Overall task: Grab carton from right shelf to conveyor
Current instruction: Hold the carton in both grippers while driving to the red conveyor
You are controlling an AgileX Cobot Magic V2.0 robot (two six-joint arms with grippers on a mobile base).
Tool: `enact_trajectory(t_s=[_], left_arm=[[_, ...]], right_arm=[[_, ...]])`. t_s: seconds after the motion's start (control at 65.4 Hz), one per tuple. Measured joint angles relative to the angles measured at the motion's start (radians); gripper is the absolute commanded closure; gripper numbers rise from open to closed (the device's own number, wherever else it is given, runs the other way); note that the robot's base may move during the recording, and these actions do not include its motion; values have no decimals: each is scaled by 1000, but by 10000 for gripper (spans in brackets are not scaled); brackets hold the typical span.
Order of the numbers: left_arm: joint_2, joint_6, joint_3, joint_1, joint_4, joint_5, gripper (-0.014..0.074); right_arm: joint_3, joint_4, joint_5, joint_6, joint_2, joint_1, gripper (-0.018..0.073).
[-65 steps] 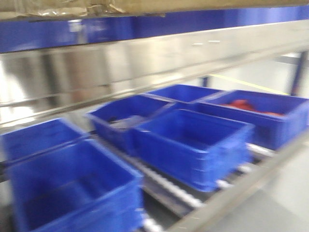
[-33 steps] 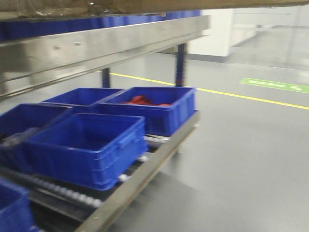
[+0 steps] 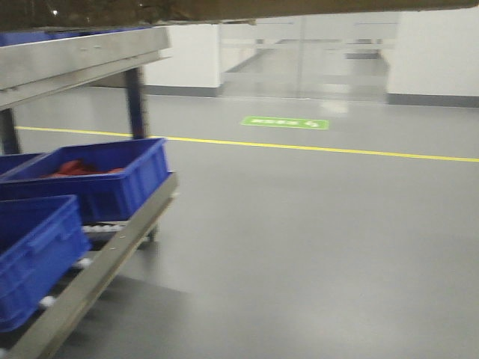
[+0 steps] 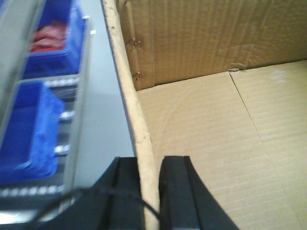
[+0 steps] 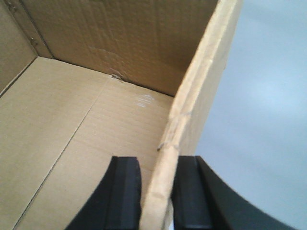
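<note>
We carry the large brown corrugated cardboard carton (image 4: 201, 129), left gripper (image 4: 150, 165) and right gripper (image 5: 156, 165) each clamping 1 wall, apparently clear of the polished steel shelf (image 3: 75, 60); reaching the conveyor is left, we judge.

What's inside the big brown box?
The carton looks empty: both wrist views show only its bare cardboard floor and walls. Parts of the floor outside the frames cannot be checked.

Front view: shelf (image 3: 82, 56) and its blue bins (image 3: 105, 183) block the left third, carton (image 3: 224, 7) underside caps the top edge, grey floor (image 3: 322, 247) is open across centre and right; left wrist view shows a narrow floor strip between carton wall and shelf.
</note>
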Motion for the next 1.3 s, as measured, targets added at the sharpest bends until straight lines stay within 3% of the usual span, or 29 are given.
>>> enact_trajectory(t_s=[1.299], left_arm=[[-2,0,0,0,2,0,610]], right_arm=[[0,0,-2,0,0,0,631]])
